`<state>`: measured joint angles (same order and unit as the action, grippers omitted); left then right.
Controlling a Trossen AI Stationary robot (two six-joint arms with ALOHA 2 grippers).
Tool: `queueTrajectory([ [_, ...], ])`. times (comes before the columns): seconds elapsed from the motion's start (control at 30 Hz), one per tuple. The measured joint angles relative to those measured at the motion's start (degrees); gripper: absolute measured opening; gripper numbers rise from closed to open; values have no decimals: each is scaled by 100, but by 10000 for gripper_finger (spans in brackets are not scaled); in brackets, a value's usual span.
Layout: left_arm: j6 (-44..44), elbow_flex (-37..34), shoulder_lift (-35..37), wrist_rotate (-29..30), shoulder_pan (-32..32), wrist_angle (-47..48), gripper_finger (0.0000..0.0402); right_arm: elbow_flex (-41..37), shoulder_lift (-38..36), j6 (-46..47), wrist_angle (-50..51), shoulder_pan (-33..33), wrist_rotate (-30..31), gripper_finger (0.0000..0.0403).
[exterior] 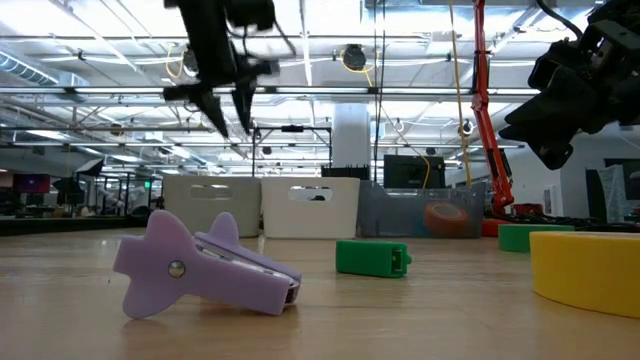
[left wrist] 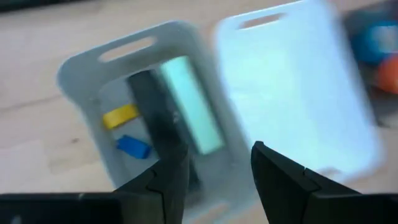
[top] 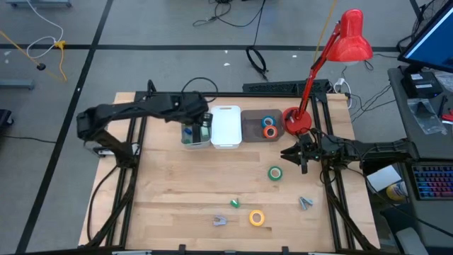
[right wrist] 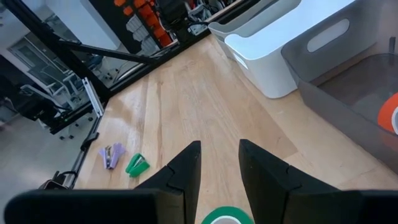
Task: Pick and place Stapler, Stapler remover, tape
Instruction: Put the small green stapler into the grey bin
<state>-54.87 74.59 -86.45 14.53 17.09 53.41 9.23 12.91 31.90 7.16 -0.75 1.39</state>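
Pale wood forms the table (top: 177, 191), where three bins line the far edge: a light grey bin (top: 196, 131), a white bin (top: 226, 126) and a dark grey bin (top: 259, 126). The left gripper (top: 205, 117) hangs above the light grey bin, its fingers parted and holding nothing; inside lie staplers, one mint green (left wrist: 189, 102), one black (left wrist: 154, 115), plus small yellow and blue items. The blue tape (top: 269, 121) and orange tape (top: 270, 131) sit in the dark grey bin. The right gripper (top: 290, 154), beside a red lamp (top: 333, 57) near the right edge, has its fingers slightly apart and empty, well above the table near the green tape (top: 274, 173). The yellow tape (top: 256, 217) lies near the front edge, between a purple staple remover (top: 219, 221) and a grey staple remover (top: 306, 203); a small green stapler (top: 234, 203) rests close by.
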Motion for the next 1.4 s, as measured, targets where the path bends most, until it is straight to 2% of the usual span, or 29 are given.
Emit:
queueTrajectory([
  [0.2, 144, 0, 422, 211, -954, -117, 173, 0, 0, 48, -2, 2, 2, 100],
  [0.4, 566, 0, 397, 211, -2055, -263, 173, 0, 0, 46, -52, 0, 2, 100],
  [0.6, 870, -2, 310, 233, -2972, -941, 173, 0, 0, -4, -70, 0, -2, 100],
  [0.77, 873, -2, 310, 747, -3524, -1646, 172, 0, 0, -211, -355, -9, -16, 100],
  [0.9, 708, -2, 310, 1214, -3783, -1797, 172, 0, 27, -289, -565, -9, -18, 100],
  [1.07, 379, -37, 310, 1407, -3885, -1763, 173, 0, 264, -321, -1343, -12, -358, 100],
  [1.17, 314, -130, 310, 1389, -3884, -1751, 173, 0, 552, -315, -2139, -22, -617, 100],
  [1.3, 296, -289, 315, 1146, -3831, -1753, 172, 2, 1057, -515, -3164, -203, -594, 100],
  [1.4, 217, -508, 321, 826, -3661, -1747, 172, 190, 1508, -562, -3363, -389, -518, 100],
])
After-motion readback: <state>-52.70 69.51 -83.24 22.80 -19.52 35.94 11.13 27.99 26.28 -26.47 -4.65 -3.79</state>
